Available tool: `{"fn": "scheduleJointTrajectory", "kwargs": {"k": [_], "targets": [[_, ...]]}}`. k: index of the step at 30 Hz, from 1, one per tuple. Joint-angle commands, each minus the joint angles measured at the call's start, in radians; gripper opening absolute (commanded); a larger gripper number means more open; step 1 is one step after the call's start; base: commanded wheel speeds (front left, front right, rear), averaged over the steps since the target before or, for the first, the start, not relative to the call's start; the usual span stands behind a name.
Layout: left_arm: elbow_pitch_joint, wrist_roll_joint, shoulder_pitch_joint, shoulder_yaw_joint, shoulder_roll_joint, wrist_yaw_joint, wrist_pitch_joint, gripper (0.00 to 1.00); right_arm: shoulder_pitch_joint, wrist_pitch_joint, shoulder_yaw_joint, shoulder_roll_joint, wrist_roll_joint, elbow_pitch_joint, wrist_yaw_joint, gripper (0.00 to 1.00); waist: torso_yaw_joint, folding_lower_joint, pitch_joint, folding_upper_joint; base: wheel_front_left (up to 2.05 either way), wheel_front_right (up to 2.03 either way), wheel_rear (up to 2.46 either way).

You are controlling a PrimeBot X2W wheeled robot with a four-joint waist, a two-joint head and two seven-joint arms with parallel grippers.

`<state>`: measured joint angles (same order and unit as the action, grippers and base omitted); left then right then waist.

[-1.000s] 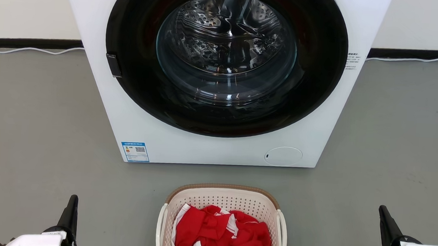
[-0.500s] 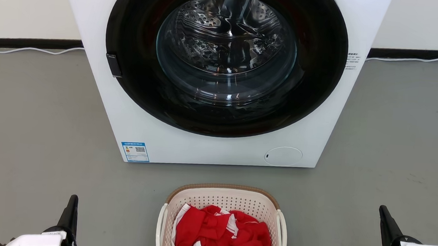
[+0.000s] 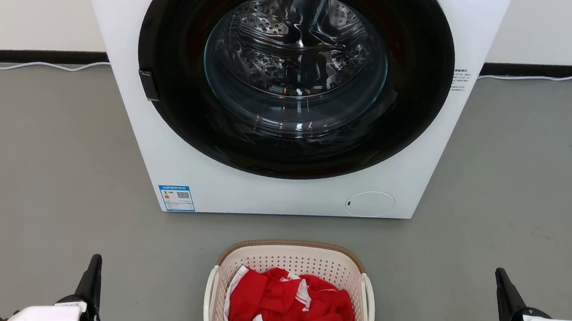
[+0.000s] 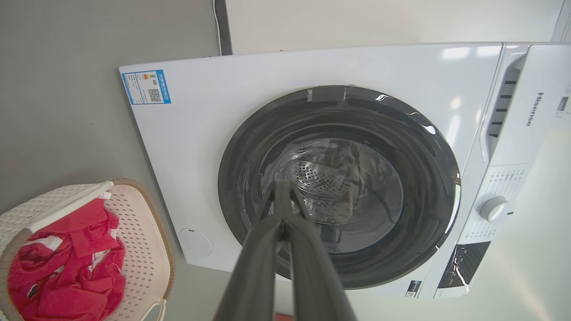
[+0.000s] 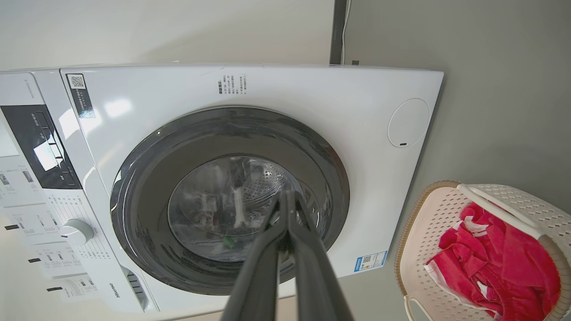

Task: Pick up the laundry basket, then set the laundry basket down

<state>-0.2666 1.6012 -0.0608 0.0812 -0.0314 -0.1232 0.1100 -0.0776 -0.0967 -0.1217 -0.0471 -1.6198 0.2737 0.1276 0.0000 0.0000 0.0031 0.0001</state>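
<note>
The laundry basket [image 3: 294, 258] stands on the grey floor just in front of the washing machine, cream with perforated walls, a brown rim and white side handles. Red clothes [image 3: 290, 307] fill it. It also appears as the laundry basket [image 4: 138, 232] in the left wrist view and the laundry basket [image 5: 424, 249] in the right wrist view. My left gripper [image 3: 95, 263] hangs well to its left, shut and holding nothing; in its wrist view the left gripper [image 4: 282, 189] has its tips together. My right gripper [image 3: 501, 279] hangs far to the right, the right gripper [image 5: 287, 198] likewise shut with nothing in it.
A large white washing machine [image 3: 175, 163] with a dark round glass door [image 3: 295, 65] stands close behind the basket. White cables [image 3: 36, 65] run along the black skirting at the wall. Bare grey floor [image 3: 54, 164] lies on both sides.
</note>
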Motion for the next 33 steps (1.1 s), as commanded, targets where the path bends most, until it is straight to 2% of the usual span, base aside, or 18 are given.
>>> {"fn": "scheduleJointTrajectory", "kwargs": {"k": [1,33], "targets": [[0.021,0.008,-0.047,0.032,-0.019,-0.007,0.003,0.0,-0.03,-0.011,0.015,-0.009,0.005,-0.029,0.003,0.0,0.0,0.0,0.0,-0.0001,0.0,0.0,0.0],[0.022,0.008,-0.047,0.032,-0.019,-0.007,0.003,0.0,-0.03,-0.013,0.012,-0.007,0.008,-0.029,0.003,0.0,0.0,0.0,0.0,-0.0001,0.0,0.0,0.0]]}}
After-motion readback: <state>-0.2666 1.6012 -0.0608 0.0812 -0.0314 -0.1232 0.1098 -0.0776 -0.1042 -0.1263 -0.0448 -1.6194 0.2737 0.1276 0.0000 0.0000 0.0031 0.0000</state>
